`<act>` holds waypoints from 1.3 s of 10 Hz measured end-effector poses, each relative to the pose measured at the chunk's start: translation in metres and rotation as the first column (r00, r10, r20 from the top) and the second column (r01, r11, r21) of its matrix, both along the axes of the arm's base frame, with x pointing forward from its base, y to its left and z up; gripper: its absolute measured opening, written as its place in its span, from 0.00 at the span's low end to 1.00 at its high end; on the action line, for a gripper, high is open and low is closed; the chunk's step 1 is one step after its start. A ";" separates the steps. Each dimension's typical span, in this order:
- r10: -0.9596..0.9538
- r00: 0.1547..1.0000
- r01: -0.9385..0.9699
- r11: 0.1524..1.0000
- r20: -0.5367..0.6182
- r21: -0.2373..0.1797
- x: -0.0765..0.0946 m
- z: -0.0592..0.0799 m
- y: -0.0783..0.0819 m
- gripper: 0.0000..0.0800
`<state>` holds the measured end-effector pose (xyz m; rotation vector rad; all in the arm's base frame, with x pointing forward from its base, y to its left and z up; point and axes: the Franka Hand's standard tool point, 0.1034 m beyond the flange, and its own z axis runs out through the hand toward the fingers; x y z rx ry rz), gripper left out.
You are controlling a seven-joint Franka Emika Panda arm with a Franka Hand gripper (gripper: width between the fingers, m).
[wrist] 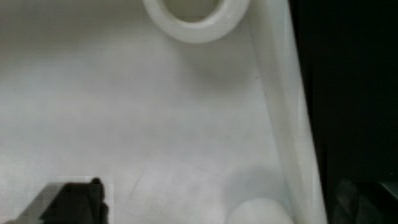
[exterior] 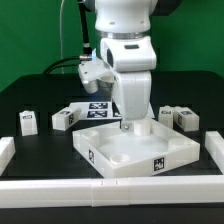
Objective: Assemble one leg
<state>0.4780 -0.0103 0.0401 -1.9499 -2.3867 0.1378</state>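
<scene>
- The white robot arm is lowered over the large white square plastic tray-like part, which rests on the black desk.
- In the wrist view the dark fingers are seen set wide apart above the floor of this part, with nothing held between them.
- A round corner socket is seen in the same part.
- Small white plastic blocks with black-and-white tags lie untouched on the desk: one leg at 10 o'clock from the tray-like part, another at 2 o'clock.
- The thin flat white marker board is found at 11 o'clock.
</scene>
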 end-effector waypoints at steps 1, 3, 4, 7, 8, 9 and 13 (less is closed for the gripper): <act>-0.012 1.000 0.012 1.000 -0.010 0.001 -0.004 -0.004 -0.005 0.81; -0.023 1.000 0.023 1.000 -0.014 0.001 -0.006 -0.005 -0.008 0.81; -0.023 1.000 0.023 1.000 -0.014 0.001 -0.006 -0.005 -0.009 0.81; 0.093 0.991 -0.092 0.996 -0.095 0.014 -0.016 -0.012 -0.012 0.81; 0.137 0.984 -0.134 0.991 -0.115 0.027 -0.025 -0.020 -0.011 0.81; 0.158 0.979 -0.155 0.987 -0.127 0.029 -0.030 -0.027 -0.007 0.81; 0.136 0.985 -0.134 0.991 -0.107 0.031 -0.032 -0.029 -0.011 0.81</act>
